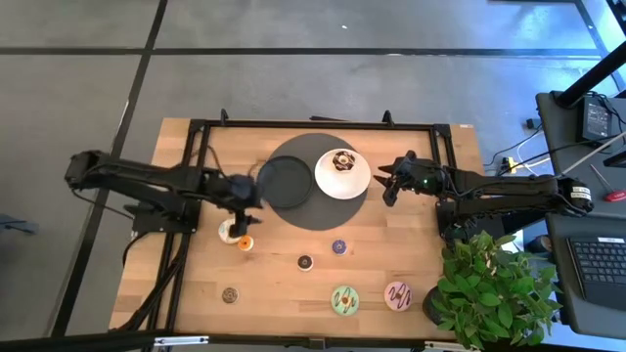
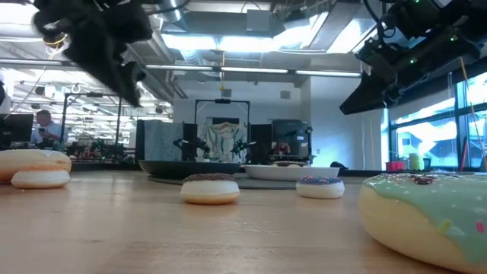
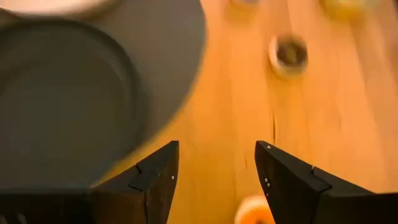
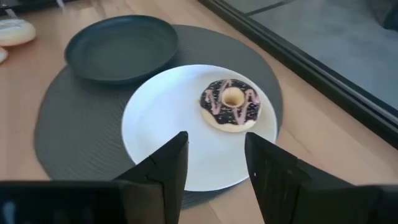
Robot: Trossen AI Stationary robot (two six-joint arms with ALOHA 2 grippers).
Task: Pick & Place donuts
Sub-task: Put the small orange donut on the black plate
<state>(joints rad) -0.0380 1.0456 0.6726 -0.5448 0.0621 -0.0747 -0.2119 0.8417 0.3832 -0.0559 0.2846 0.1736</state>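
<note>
My left gripper (image 1: 246, 200) is open and empty above the table, beside the black plate (image 1: 284, 181). The orange mini donut (image 3: 255, 211) lies on the wood just below its fingers, next to the white-iced donut (image 1: 230, 230). My right gripper (image 4: 216, 137) is open and empty, hovering by the white plate (image 4: 161, 124), on which a chocolate donut (image 4: 230, 104) with pink stripes lies flat. A brown mini donut (image 1: 305, 262), a purple mini (image 1: 339, 246), another brown one (image 1: 230, 293), a green donut (image 1: 344, 299) and a pink one (image 1: 398, 294) lie flat on the table.
Both plates stand on a round grey mat (image 1: 303, 210) at the table's far middle. A potted plant (image 1: 489, 284) stands at the near right corner. A black frame (image 1: 196, 127) runs along the table's far and left sides.
</note>
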